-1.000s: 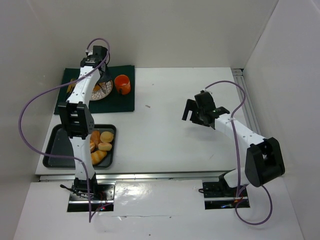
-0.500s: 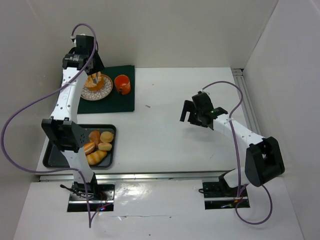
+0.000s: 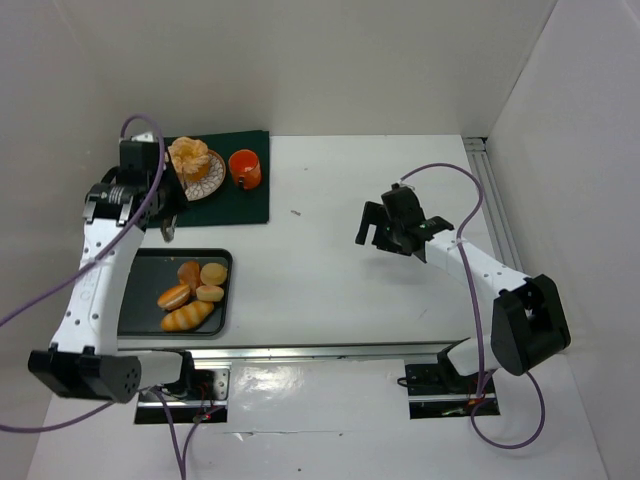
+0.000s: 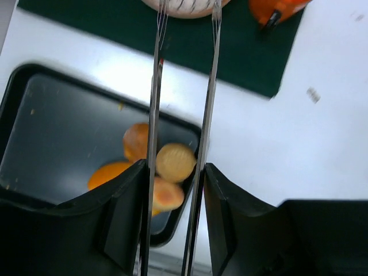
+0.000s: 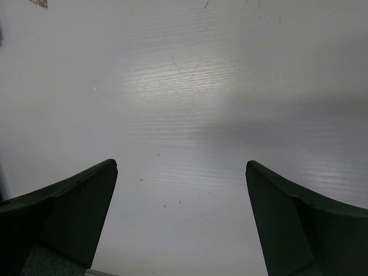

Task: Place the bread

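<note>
Left tool [image 4: 173, 172] withdrew from bread [image 3: 189, 158], gripping empty tongs [image 4: 156, 86]

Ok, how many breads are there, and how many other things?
Big bun: 1
Smaller breads: 5
Orange cup: 1
Plate: 1
Tray: 1
Green mat: 1
Tongs: 1
Total: 11

Lettering, labels, brand marks, numbers, signs: none legible (overhead view and both wrist views alike).
</note>
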`<action>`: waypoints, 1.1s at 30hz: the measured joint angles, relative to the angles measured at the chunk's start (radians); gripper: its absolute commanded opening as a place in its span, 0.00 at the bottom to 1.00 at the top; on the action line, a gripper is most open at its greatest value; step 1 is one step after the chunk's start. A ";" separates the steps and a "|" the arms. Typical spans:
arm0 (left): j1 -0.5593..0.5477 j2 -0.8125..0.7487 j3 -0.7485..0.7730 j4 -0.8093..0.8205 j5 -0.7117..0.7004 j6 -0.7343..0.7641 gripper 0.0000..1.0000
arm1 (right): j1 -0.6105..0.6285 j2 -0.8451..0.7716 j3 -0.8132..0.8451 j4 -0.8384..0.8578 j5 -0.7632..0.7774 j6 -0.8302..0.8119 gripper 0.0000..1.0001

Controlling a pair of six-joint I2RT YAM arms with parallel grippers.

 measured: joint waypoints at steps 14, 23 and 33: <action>0.001 -0.150 -0.425 -0.169 0.068 -0.114 0.58 | 0.015 0.000 -0.007 0.011 -0.032 -0.001 1.00; 0.027 -0.127 -0.498 -0.152 0.100 -0.188 0.59 | 0.015 -0.011 -0.026 0.012 -0.027 -0.001 1.00; 0.056 -0.113 -0.505 -0.141 0.084 -0.232 0.62 | 0.015 -0.012 -0.026 0.012 -0.022 -0.006 1.00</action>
